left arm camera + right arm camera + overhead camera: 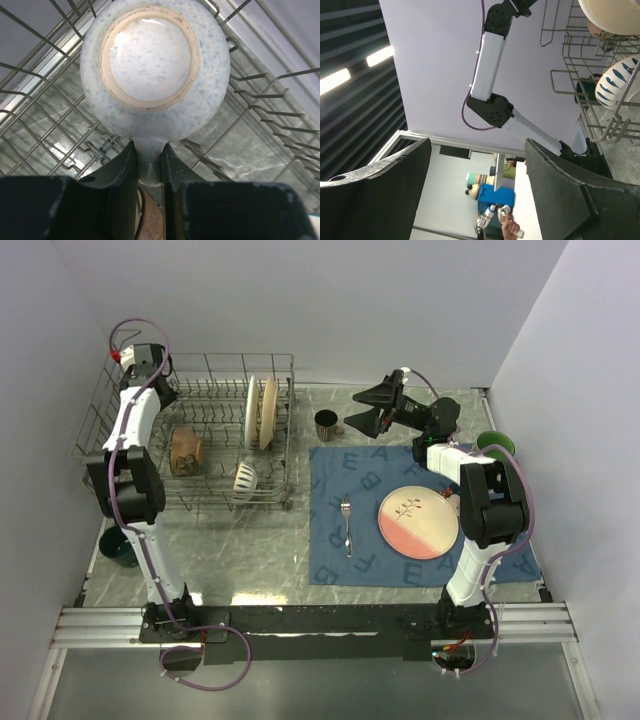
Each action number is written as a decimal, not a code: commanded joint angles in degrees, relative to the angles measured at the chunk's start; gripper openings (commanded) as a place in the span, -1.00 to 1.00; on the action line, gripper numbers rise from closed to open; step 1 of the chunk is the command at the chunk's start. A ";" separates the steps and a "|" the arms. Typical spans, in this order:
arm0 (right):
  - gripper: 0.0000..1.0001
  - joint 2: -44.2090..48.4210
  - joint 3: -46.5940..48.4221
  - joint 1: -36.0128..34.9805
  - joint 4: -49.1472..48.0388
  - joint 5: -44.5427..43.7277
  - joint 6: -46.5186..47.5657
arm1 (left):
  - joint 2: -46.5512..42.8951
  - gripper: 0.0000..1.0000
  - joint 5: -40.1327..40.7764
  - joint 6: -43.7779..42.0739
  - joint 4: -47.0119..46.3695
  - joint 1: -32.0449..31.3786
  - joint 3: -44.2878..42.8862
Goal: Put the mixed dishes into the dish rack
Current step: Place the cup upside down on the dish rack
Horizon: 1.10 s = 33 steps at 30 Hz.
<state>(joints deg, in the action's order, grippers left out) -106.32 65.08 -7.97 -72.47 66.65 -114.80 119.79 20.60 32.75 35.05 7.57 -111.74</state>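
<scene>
A white speckled mug (150, 65) hangs over the far left corner of the dish rack (215, 435), its handle pinched in the left claw (149, 165). 2 plates (260, 410) stand upright in the rack. The right claw (355, 412) is spread wide and empty, near a dark mug (326, 423) on the tabletop (250, 570). A fork (346, 523) and a pink-and-cream plate (418, 522) lie on the blue placemat (340, 480).

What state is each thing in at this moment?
Left tool: shut on handle of speckled white ceramic mug, over grey wire dish rack.
Right tool: open, empty.
White round plate: upright in rack.
Tan round plate: upright in rack.
Pink-and-cream round plate: flat on blue placemat.
Metal fork: flat on placemat.
Dark mug: upright on table.
</scene>
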 commanded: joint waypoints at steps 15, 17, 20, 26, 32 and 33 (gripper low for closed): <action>0.66 -3.45 2.25 -0.12 -5.84 -0.65 -13.51 | -9.05 -0.98 -0.02 3.98 -14.49 4.99 -0.31; 0.66 -3.45 1.81 -0.12 -6.37 -0.82 -14.04 | -8.17 -0.98 -1.08 4.86 -14.04 5.08 -0.49; 0.66 -3.45 1.02 -0.12 -6.63 -0.82 -14.13 | -7.64 -0.98 -3.89 5.30 -14.30 5.35 -0.14; 0.65 -3.98 0.75 -0.12 -7.60 -0.82 -15.01 | -4.83 -0.98 -7.24 5.39 -12.82 5.70 -1.98; 0.65 -5.21 2.07 -0.03 -8.57 -0.74 -16.42 | -1.23 -0.98 -9.35 6.97 -11.33 5.96 -3.56; 0.65 -5.47 2.24 -0.12 -8.57 -0.65 -16.42 | -0.53 -0.98 -9.18 7.06 -11.14 6.05 -4.26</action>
<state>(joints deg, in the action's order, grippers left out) -110.56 65.34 -7.99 -72.53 66.02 -114.78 118.83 12.62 37.80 28.42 13.21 -110.32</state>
